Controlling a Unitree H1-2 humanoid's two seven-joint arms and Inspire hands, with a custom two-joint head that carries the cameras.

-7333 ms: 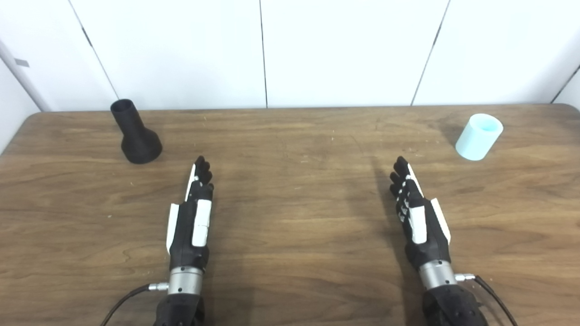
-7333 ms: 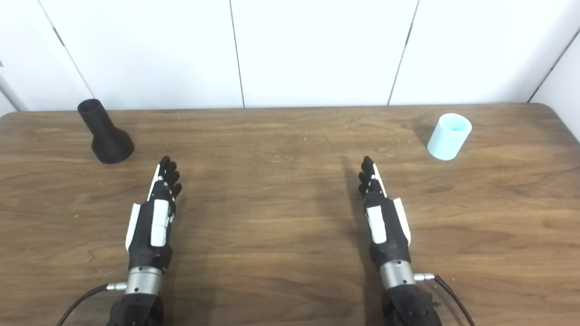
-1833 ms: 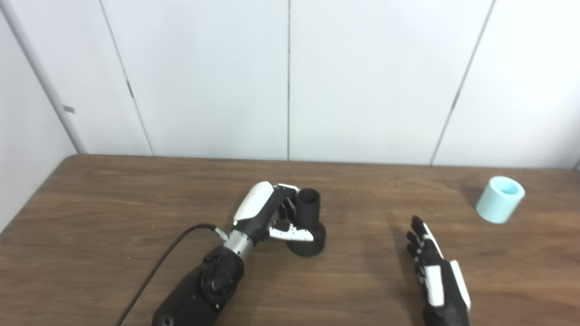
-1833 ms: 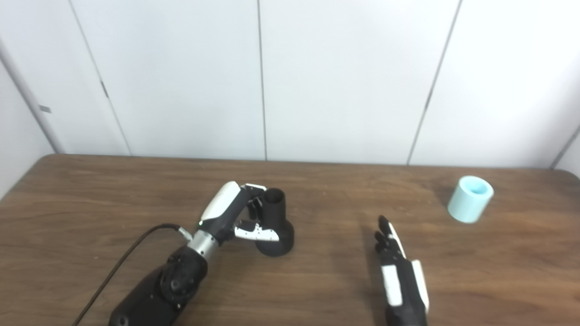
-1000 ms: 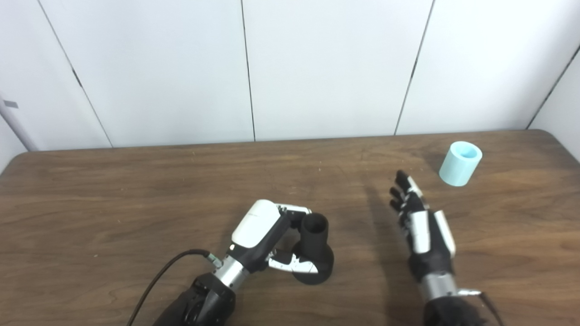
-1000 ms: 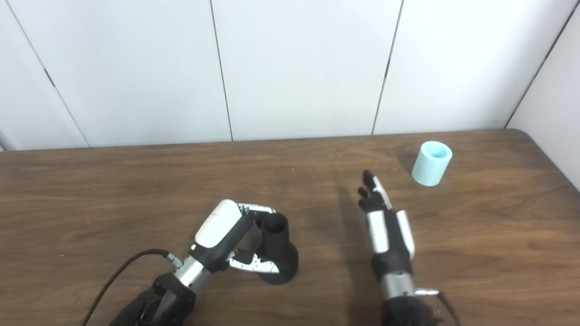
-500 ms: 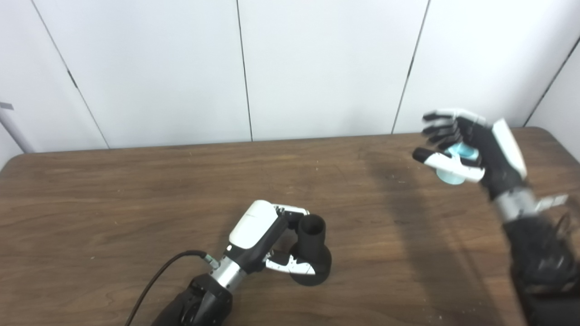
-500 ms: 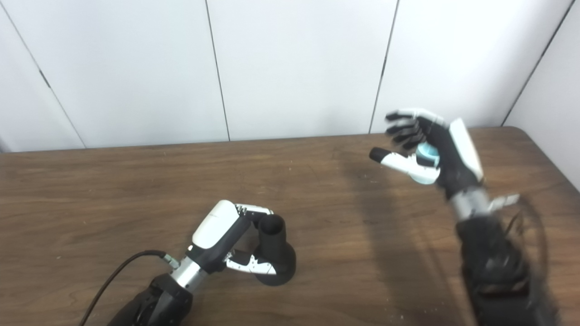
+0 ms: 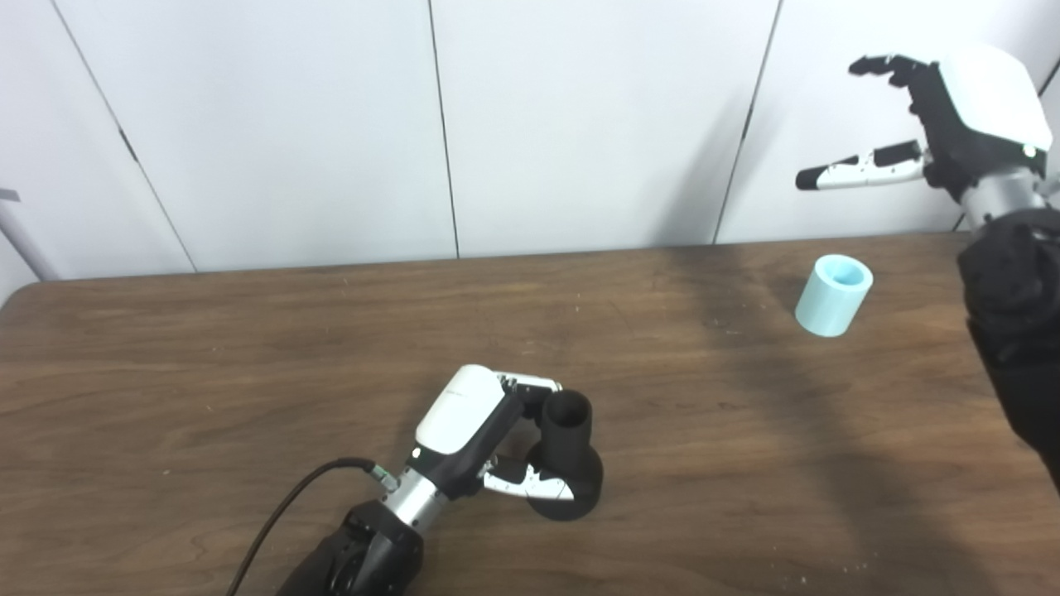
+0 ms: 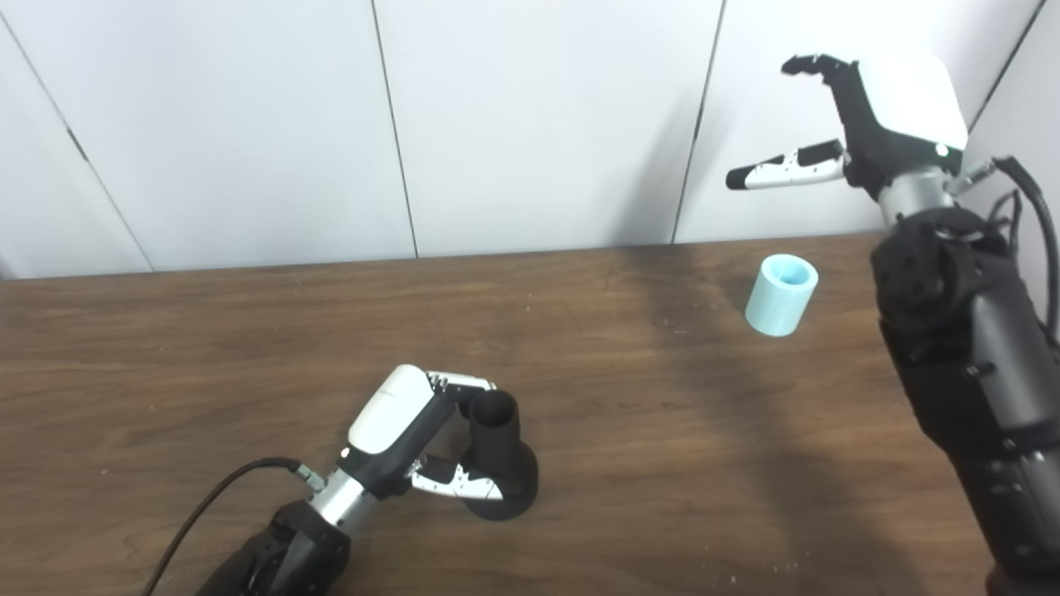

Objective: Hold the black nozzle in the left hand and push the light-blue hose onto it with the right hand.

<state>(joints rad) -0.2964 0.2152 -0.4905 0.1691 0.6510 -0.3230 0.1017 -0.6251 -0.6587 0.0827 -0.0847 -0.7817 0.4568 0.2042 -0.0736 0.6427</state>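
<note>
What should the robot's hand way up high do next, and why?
Probably come down over the light-blue hose and close around it. The right hand is open and empty, high above the table, while the hose stands alone on the wood. The left hand already grips the black nozzle, so only the hose is missing.

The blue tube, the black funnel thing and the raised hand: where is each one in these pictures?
light-blue hose (image 9: 831, 300): left eye view, on its side wall.
black nozzle (image 10: 498, 439): right eye view, on its upright neck.
right hand (image 9: 952, 124): left eye view, on the raised hand's middle.
</note>
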